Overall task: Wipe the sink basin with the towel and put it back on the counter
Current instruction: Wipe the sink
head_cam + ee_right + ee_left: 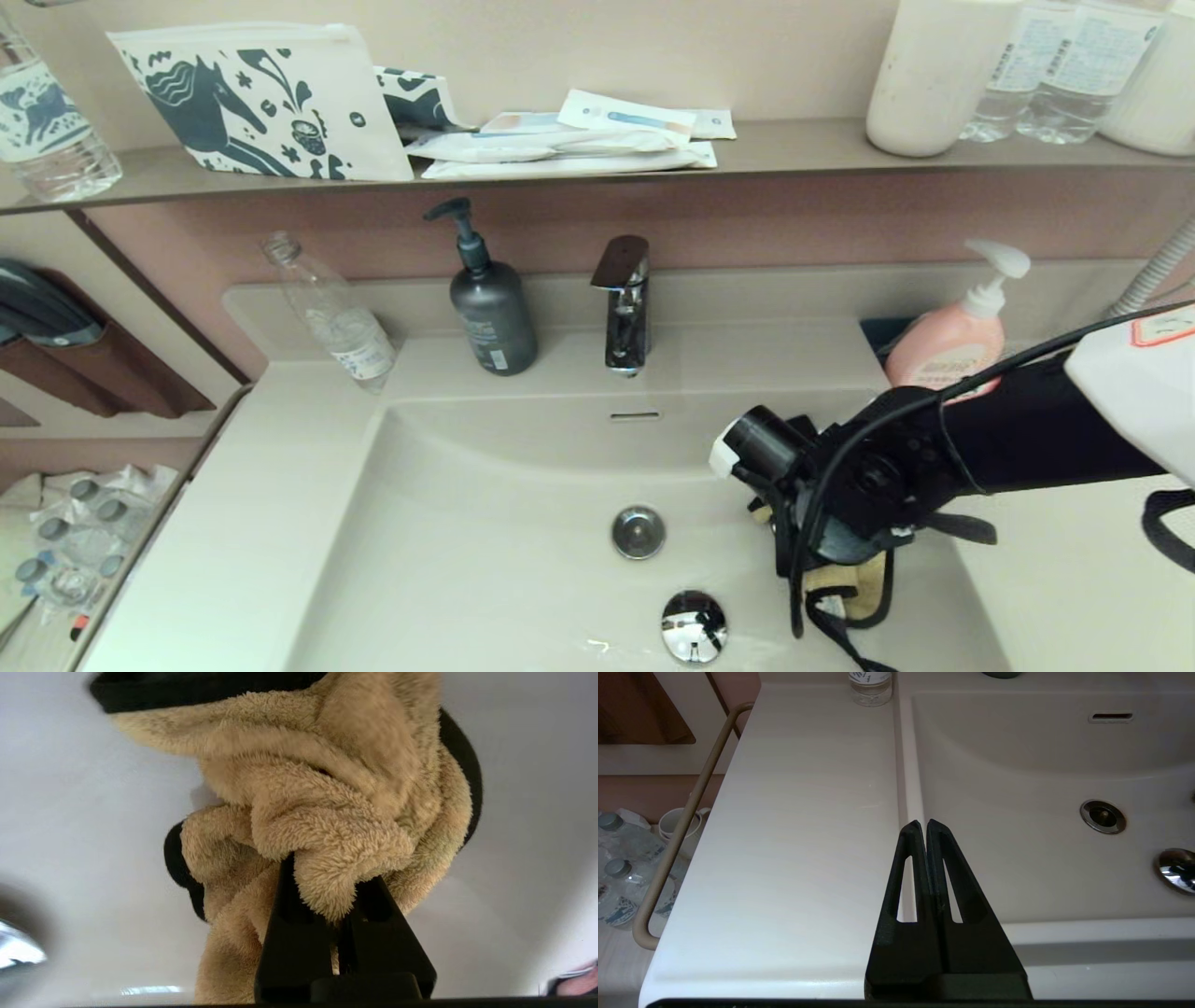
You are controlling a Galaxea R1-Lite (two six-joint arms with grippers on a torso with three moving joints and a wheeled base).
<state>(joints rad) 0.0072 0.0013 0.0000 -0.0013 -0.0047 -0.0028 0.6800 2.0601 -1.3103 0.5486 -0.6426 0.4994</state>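
Observation:
The mustard-yellow towel [327, 812] with black edging is bunched up against the off-white sink basin [485, 541]. My right gripper [327, 868] is shut on it, its fingertips buried in the pile. In the head view the right gripper [831, 560] reaches down into the basin's right side, with a bit of towel [859, 579] showing below it, right of the chrome drain plug [694, 627]. My left gripper [923, 823] is shut on nothing, parked above the edge between the left counter [794, 826] and the basin.
A tap [624, 303] stands behind the basin, with a grey pump bottle [490, 303] and a tilted clear bottle [336, 317] to its left. A pink soap bottle [952, 336] sits on the right counter. A round drain [639, 532] lies mid-basin. A rail [677, 830] runs beside the left counter edge.

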